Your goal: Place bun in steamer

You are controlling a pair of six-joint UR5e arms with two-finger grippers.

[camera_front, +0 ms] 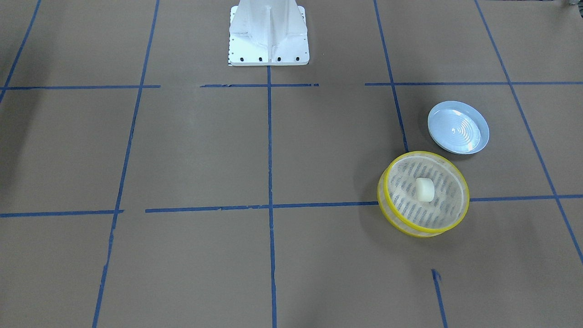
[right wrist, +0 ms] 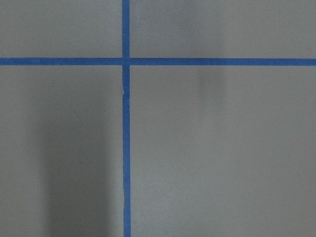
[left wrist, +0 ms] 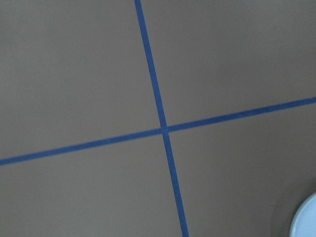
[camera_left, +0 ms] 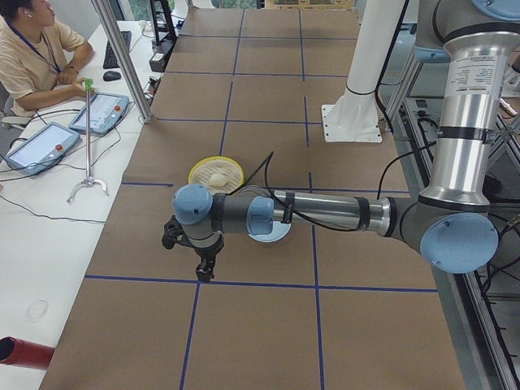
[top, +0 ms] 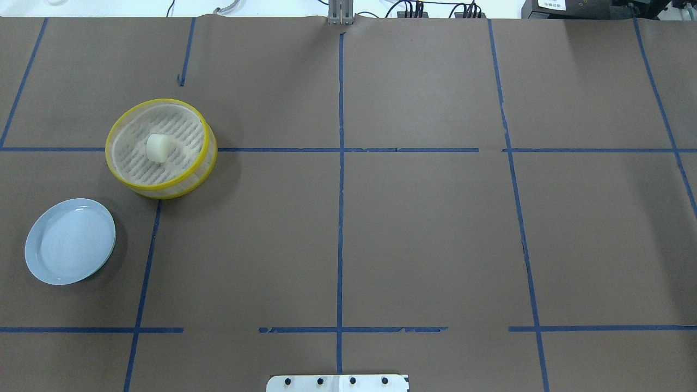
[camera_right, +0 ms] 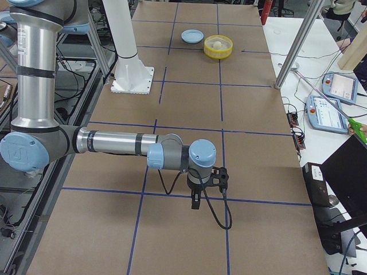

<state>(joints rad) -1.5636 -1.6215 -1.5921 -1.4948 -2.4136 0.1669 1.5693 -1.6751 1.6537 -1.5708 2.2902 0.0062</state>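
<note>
I count the task finished: 1 bun (top: 158, 148) sits inside the steamer (top: 179, 189), near the table's (top: 414, 228) far left corner. The left gripper (camera_left: 201, 268) and right gripper (camera_right: 195, 200) hang well apart from it; both are wide open.

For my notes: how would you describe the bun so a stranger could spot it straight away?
On the brown-papered table, look on the robot's left side for the round yellow-rimmed steamer. The bun sits near the middle of its slotted floor. It is a small cream-white lump, unlike the flat, empty pale blue plate nearby.
</note>
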